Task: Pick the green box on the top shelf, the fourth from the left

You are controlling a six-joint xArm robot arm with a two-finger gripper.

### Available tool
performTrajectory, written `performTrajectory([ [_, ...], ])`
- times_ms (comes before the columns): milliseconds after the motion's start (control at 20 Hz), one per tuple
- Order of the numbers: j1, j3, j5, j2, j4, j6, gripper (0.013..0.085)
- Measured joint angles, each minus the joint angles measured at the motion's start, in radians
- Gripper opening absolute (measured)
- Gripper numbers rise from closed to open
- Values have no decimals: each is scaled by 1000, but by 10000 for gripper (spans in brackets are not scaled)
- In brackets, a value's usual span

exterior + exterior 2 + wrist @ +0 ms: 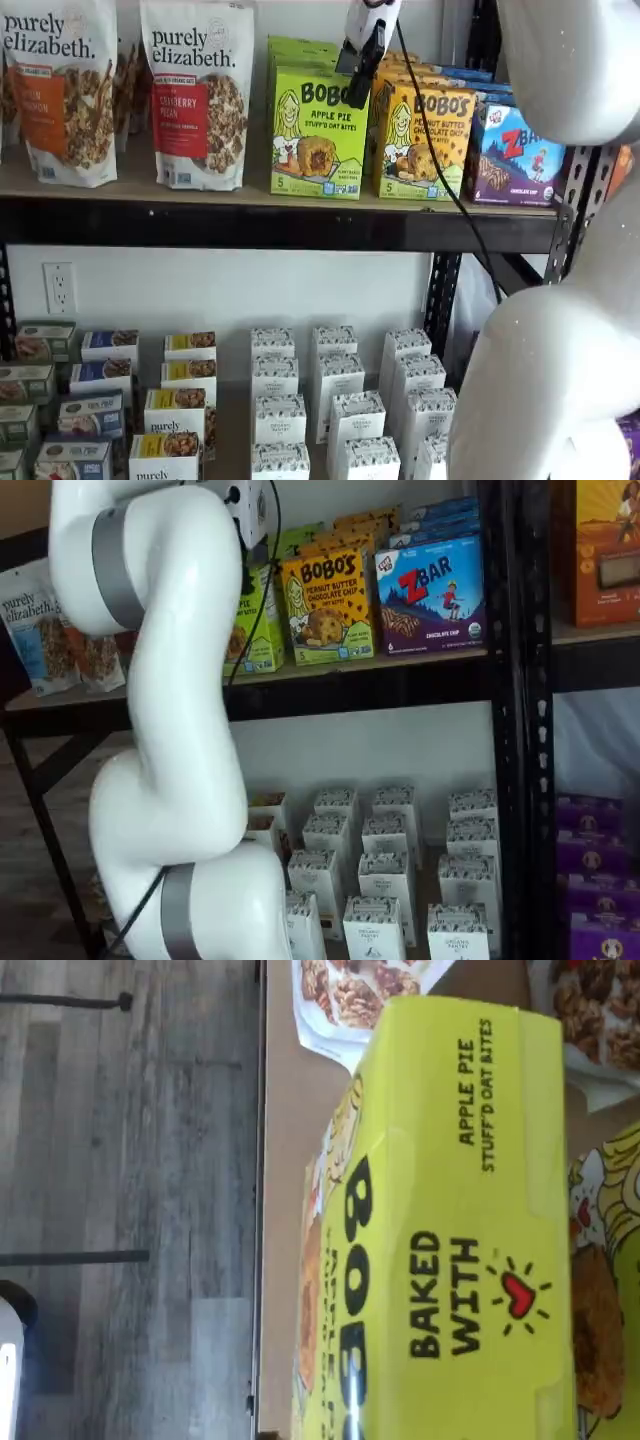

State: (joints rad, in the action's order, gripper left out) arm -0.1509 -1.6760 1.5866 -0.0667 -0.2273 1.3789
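The green box (315, 135) stands upright on the top shelf (250, 225), a lime carton reading "Apple Pie stuff'd oat bites". Its top panel fills part of the wrist view (450, 1240) at close range. In a shelf view the arm covers part of the green box (262, 620). My gripper (358, 85) hangs from above in front of the box's upper right corner. Its black fingers show mostly side-on, the jaws stand wide, and nothing is held between them. The box rests on the board.
A yellow-orange Bobo's carton (425, 140) stands close on the right of the green box, then a blue Zbar box (515, 155). Granola bags (195, 90) stand on its left. Small white cartons (340, 400) fill the lower surface. The white arm (570, 300) covers the right foreground.
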Motion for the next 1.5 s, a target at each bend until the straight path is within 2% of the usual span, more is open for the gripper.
performTrajectory([
  [400, -16, 19, -24, 1, 23, -9, 850],
  [750, -13, 32, -33, -3, 19, -5, 850],
  [850, -12, 34, -34, -4, 15, -4, 770],
  [900, -11, 34, -34, -4, 14, -4, 770],
  [950, -11, 34, -34, -5, 13, -4, 730],
  [1100, -11, 35, -34, -5, 12, -4, 690],
  [1150, -10, 35, -34, -6, 10, -3, 650],
  [1200, -10, 35, -34, -6, 9, -3, 650],
  [1300, -10, 34, -33, -6, 7, -3, 570],
  [1500, -10, 26, -22, -1, 8, -4, 570],
])
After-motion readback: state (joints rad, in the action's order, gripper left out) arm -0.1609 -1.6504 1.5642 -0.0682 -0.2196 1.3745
